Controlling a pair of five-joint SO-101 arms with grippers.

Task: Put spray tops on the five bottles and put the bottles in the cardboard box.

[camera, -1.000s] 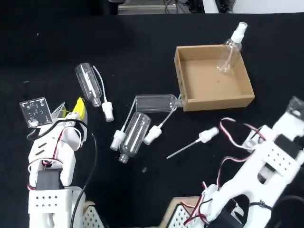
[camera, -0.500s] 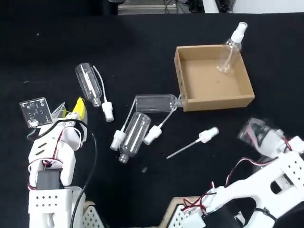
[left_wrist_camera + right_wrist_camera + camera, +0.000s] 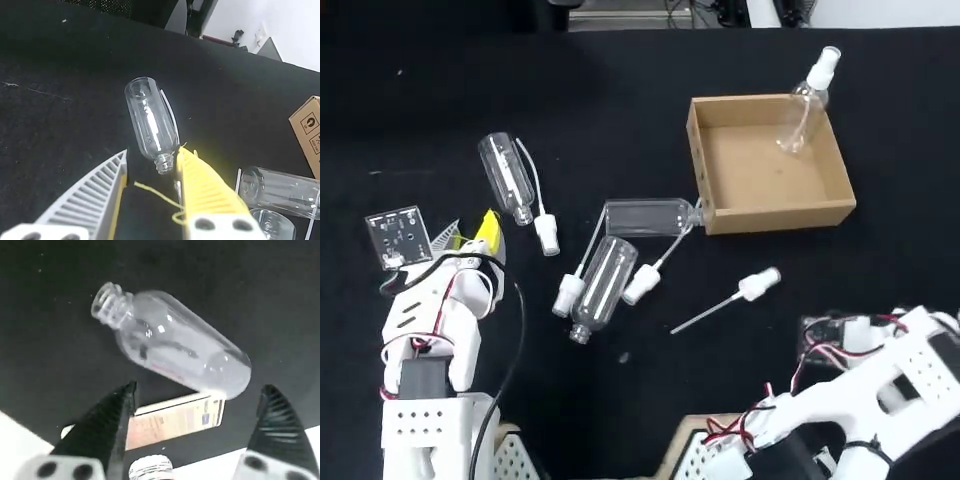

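— Overhead camera?
— Fixed, looking down over the whole table (image 3: 620,60). Wrist cameras sit low and close; the left faces forward across it, sharing that capless bottle (image 3: 151,120) with overhead

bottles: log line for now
cardboard box: one capped bottle inside | left end effector: open, by bare bottle | right end effector: open, over second bare bottle
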